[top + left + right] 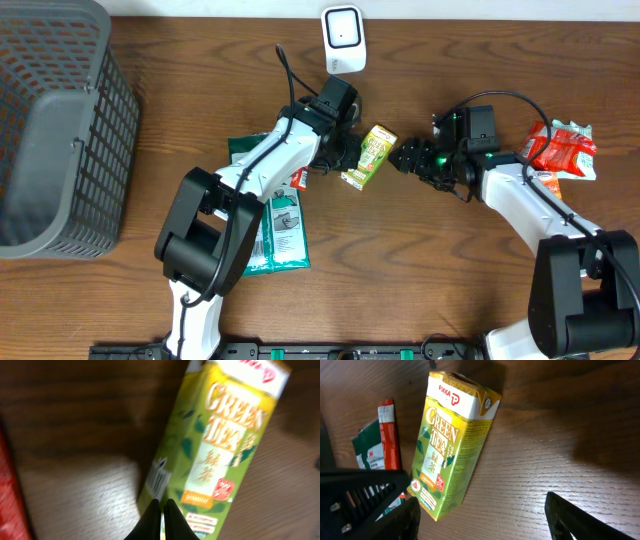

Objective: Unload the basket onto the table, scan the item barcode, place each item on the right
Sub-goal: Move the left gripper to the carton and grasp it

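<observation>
left arm [262,165] reaches from its base at 6 o'clock up toward table centre, forearm slanted to 1 o'clock, wrist bent down at the carton. left gripper [343,158] is clenched. in the left wrist view we see both fingertips [154,519] pressed together with nothing between them.

right arm [530,195] comes in from 4 o'clock, forearm running toward 10 o'clock, wrist low over the wood. right gripper [405,156] is released, jaws wide. in the right wrist view its fingers [395,520] sit at the two bottom corners with bare table between.

green tea carton [370,157] lies flat on its side near table centre, between the two grippers, long axis running 1 to 7 o'clock. left gripper is just beside its 9 o'clock side, tips at the lower end. we cannot tell if they touch it. right gripper is near its 3 o'clock side, not around it. in the right wrist view the carton sits at 10 o'clock of the jaw gap.

white scanner [342,38] stands at the 12 o'clock edge, well apart from the carton.

dark wood-grain table [420,270]. grey mesh basket [115,110] at 9 o'clock. green packets [280,228] lie under the left arm, red snack packets [562,150] at 3 o'clock. pale wall strip along the 12 o'clock edge.
</observation>
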`<action>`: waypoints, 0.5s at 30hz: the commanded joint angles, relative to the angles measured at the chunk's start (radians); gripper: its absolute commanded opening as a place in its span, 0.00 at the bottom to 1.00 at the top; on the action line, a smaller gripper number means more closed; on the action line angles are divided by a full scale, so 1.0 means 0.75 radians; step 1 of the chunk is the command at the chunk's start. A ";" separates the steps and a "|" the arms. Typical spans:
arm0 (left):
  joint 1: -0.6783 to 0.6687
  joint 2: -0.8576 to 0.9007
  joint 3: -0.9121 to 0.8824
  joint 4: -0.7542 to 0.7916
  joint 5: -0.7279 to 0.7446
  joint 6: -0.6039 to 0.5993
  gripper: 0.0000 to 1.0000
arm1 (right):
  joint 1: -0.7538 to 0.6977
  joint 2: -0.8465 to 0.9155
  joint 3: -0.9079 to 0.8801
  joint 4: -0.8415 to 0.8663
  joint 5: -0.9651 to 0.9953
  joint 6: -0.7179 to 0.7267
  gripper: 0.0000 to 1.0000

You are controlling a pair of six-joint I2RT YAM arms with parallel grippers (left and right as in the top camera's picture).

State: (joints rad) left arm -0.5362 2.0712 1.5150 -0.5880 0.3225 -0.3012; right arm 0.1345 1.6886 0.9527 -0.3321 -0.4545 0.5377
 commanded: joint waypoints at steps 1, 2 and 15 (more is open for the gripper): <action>-0.003 0.002 0.007 0.026 0.079 0.043 0.07 | 0.034 -0.002 -0.009 0.000 0.054 -0.021 0.76; -0.002 0.002 0.007 0.034 0.079 0.042 0.07 | 0.042 -0.002 -0.010 0.000 0.063 -0.021 0.76; 0.014 0.051 -0.009 0.036 -0.002 0.047 0.08 | 0.085 -0.001 -0.011 -0.002 0.085 -0.021 0.77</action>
State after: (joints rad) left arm -0.5385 2.0865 1.5150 -0.5625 0.3599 -0.2863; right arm 0.1844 1.6886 0.9527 -0.3294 -0.4030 0.5365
